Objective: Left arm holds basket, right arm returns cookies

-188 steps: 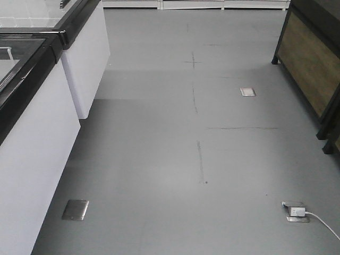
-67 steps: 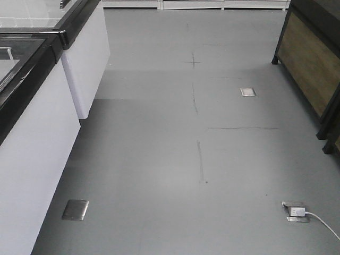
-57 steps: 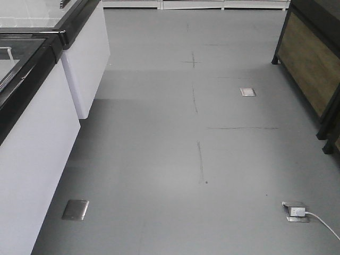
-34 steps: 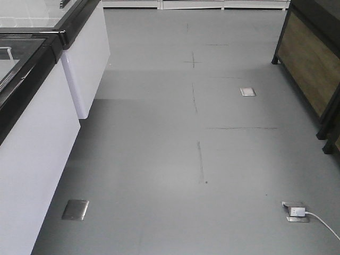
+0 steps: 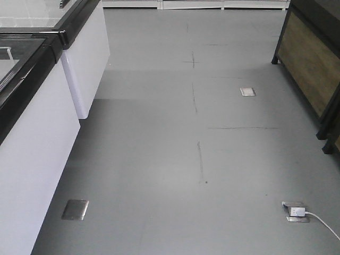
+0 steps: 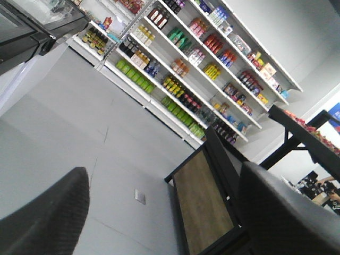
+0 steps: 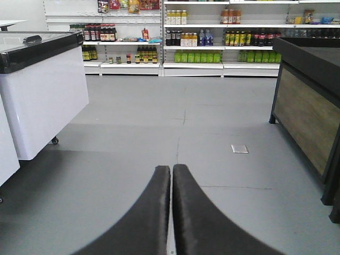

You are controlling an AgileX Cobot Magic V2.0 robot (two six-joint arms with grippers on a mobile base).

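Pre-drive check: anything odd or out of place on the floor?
Nothing spilled or damaged. One oddity: the floor socket at lower right has a white plug in it, its cable trailing across the floor out of view.

The left arm's end effector [image 6: 164,174] shows two matte-black, rounded fingers [image 6: 48,212] spread wide apart, held above the grey floor [image 6: 64,133] in a tilted view. The right end effector [image 7: 171,169] has its dark fingers pressed together, tips touching, pointing level along the floor.

Grey floor [image 5: 159,159], thin dark lines; white freezers [image 5: 37,159], black rims; stand [image 5: 308,64]: brown wood-grain panel, black frame.
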